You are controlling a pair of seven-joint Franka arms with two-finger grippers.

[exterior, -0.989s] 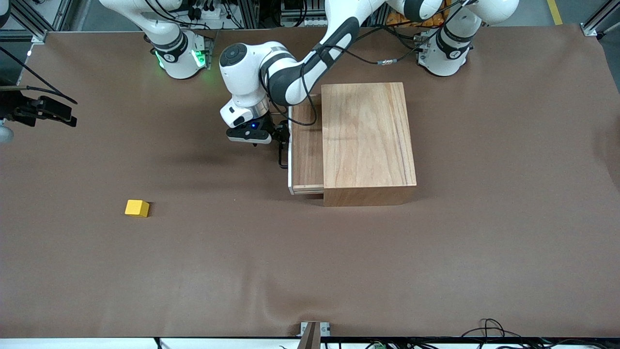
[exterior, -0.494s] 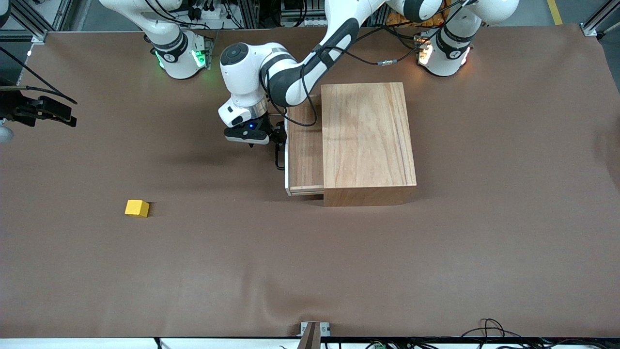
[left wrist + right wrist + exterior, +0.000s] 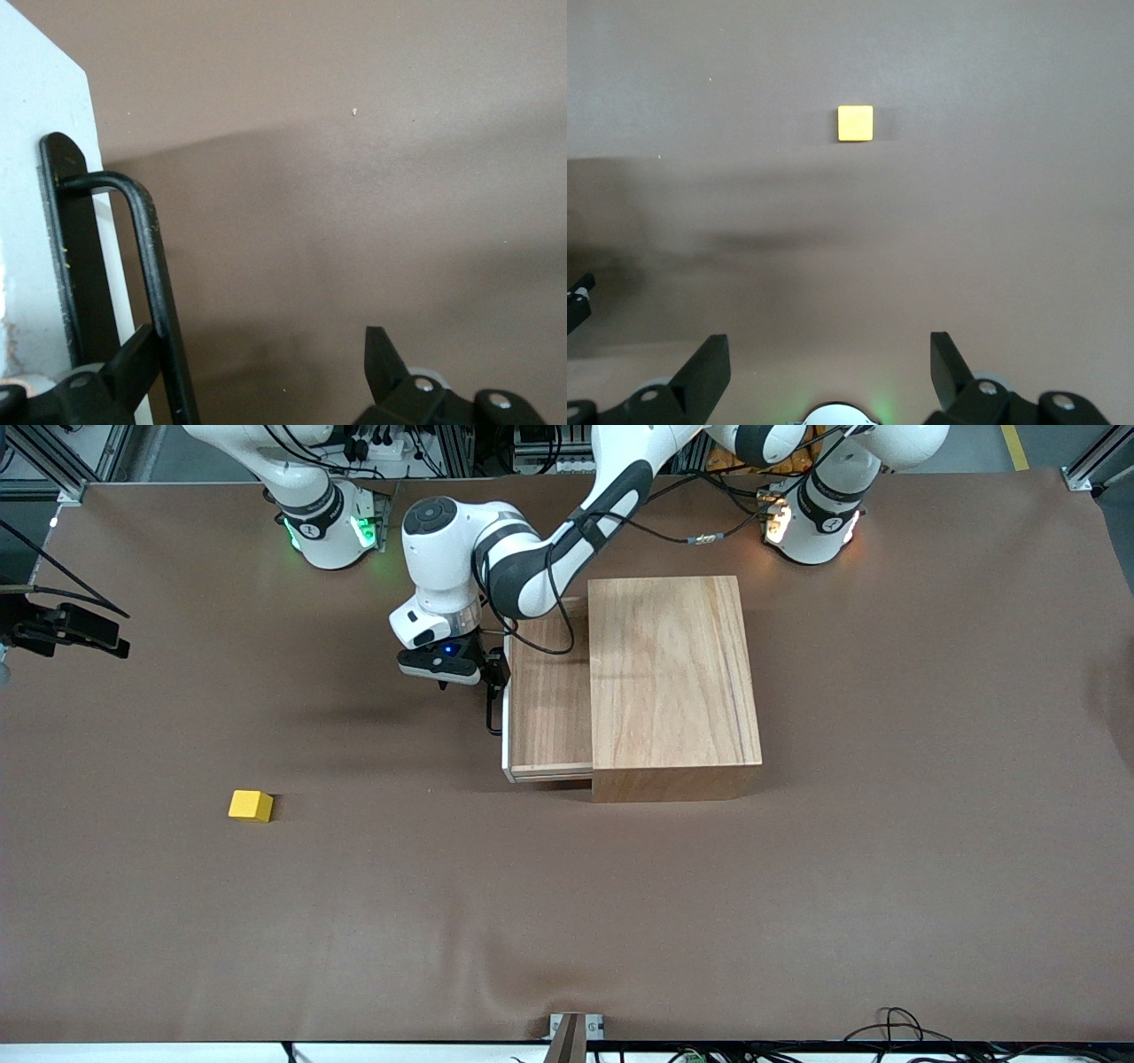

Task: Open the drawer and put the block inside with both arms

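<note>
The wooden box (image 3: 673,682) stands mid-table with its drawer (image 3: 549,691) partly pulled out toward the right arm's end. The drawer's white front panel (image 3: 35,177) carries a thin black handle (image 3: 155,274). My left gripper (image 3: 494,676) is at that handle and stands open (image 3: 261,345). One of its fingers (image 3: 133,359) is hooked between the handle bar and the panel, the other is far off it. The yellow block (image 3: 251,805) lies alone on the mat, nearer the front camera. My right gripper (image 3: 828,341) hangs open high over the mat, with the block (image 3: 855,122) far below it.
A brown mat (image 3: 567,912) covers the table. The right arm's base (image 3: 328,527) glows green and the left arm's base (image 3: 811,518) glows orange at the table's back edge. Cables lie near the front edge (image 3: 895,1027).
The drawer has slid farther out of the box toward the right arm's end, and my left gripper has moved with the handle. The block has not moved.
</note>
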